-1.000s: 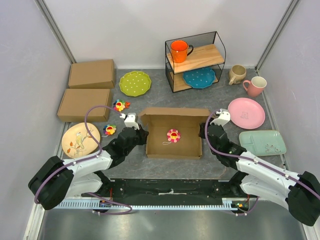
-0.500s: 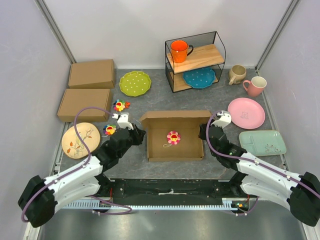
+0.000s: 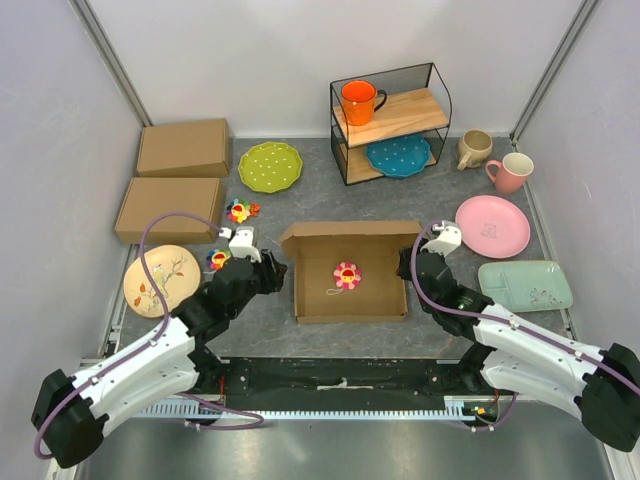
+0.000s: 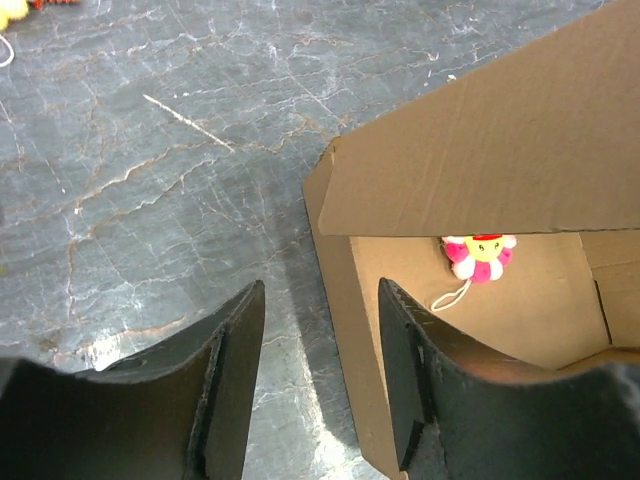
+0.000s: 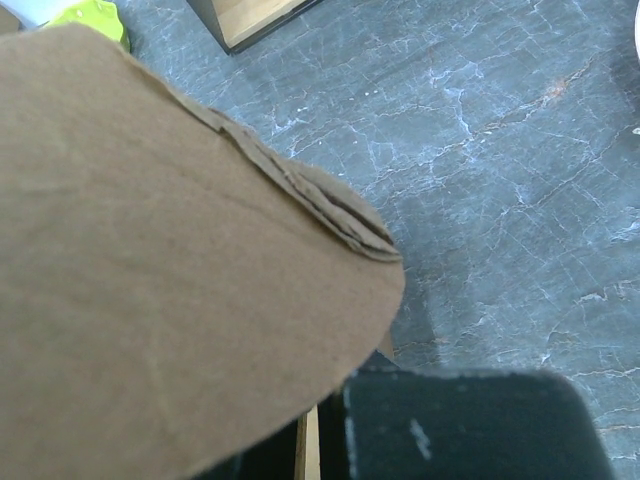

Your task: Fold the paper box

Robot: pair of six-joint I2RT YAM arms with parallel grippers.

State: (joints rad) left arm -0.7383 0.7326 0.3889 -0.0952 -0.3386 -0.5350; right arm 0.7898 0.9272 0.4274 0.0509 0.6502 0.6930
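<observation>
The paper box (image 3: 375, 290) lies mid-table as an open brown tray, its lid flap (image 4: 520, 140) standing up at the back. A pink flower toy (image 3: 347, 274) lies inside it. My left gripper (image 3: 277, 270) is open at the box's left wall. In the left wrist view that wall (image 4: 340, 330) rises between the fingers (image 4: 235, 370), close to the right one, and the left gripper (image 4: 320, 380) grips nothing. My right gripper (image 3: 408, 265) is at the box's right side, shut on a rounded cardboard flap (image 5: 150, 250) that covers about the left half of its wrist view.
Two closed brown boxes (image 3: 183, 147) (image 3: 168, 208) sit back left beside a green plate (image 3: 270, 166). A wire shelf (image 3: 390, 120) holds an orange mug and a blue plate. On the right are a pink plate (image 3: 492, 225), a teal tray (image 3: 524, 285) and two mugs (image 3: 473, 148) (image 3: 512, 172). A bird plate (image 3: 160, 280) and flower toys (image 3: 240, 211) lie left.
My left gripper has opened and let go of the box's left wall, and its arm has swung out to the lower left. The right gripper has kept its grip and place.
</observation>
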